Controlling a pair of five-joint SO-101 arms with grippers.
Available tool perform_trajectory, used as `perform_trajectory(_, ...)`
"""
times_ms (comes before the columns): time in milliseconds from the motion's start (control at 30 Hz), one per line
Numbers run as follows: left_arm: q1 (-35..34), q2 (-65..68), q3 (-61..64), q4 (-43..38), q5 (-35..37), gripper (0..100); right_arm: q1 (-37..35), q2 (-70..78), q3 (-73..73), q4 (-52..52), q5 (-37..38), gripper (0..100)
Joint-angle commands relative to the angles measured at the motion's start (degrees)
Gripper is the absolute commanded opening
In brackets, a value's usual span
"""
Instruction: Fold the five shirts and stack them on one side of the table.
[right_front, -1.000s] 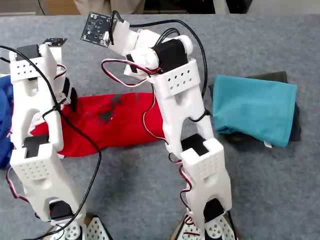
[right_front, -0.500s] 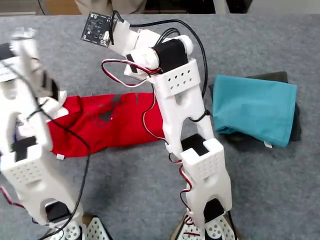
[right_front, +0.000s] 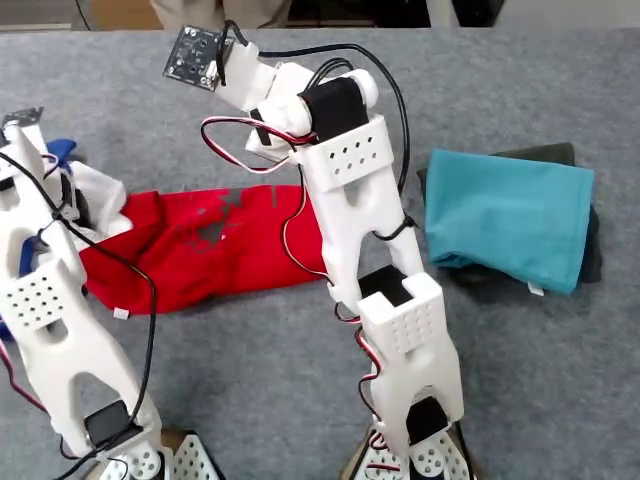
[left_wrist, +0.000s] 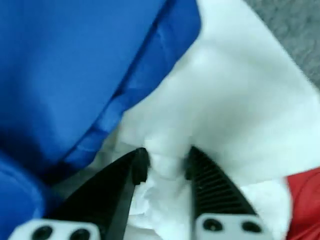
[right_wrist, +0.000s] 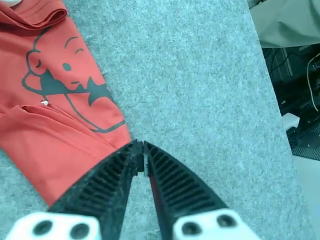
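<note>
Left gripper (left_wrist: 165, 162): closing on white shirt (left_wrist: 240, 110); blue shirt (left_wrist: 75, 65) alongside; 9 o'clock edge of table (right_front: 520, 90)
Right gripper (right_wrist: 143, 150): jaws together at edge of red shirt (right_wrist: 55, 130)
Stack: teal shirt (right_front: 505, 215) folded atop dark shirt (right_front: 545, 153); 3 o'clock

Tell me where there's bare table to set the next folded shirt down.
Bare table lies near-right, bordered by the right arm and the teal shirt; another strip runs along the far edge beyond the red shirt. The left is crowded: blue shirt and white shirt bunch at the left gripper.
</note>
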Motion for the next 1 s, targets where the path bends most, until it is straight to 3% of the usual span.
perform_trajectory(0,-0.70,0.84,-13.01,4.92,0.53,3,0.40,-0.22,-2.15,0.70,-0.79,0.2)
perform_trajectory(233,-5.54,0.84,-45.01,8.79,10.11,2,0.31,-0.04,-2.07,0.79,-0.88,0.2)
perform_trajectory(500,-16.26,-2.77,-42.02,7.82,10.55,2,0.57,-0.04,-2.07,0.79,-0.88,0.2)
perform_trajectory(633,-17.05,-1.89,-41.76,8.18,10.46,2,0.31,-0.04,-2.07,0.70,-0.88,0.2)
perform_trajectory(700,-16.35,-0.84,-41.76,8.79,10.46,6,0.31,-0.04,-2.07,0.70,-0.88,0.2)
perform_trajectory(833,-15.03,-0.13,-41.76,8.88,10.99,25,0.57,-0.04,-2.07,0.79,-0.88,0.2)
perform_trajectory(967,-13.01,-1.10,-42.02,8.97,10.73,26,0.75,-1.27,-2.15,0.97,-0.88,0.2)
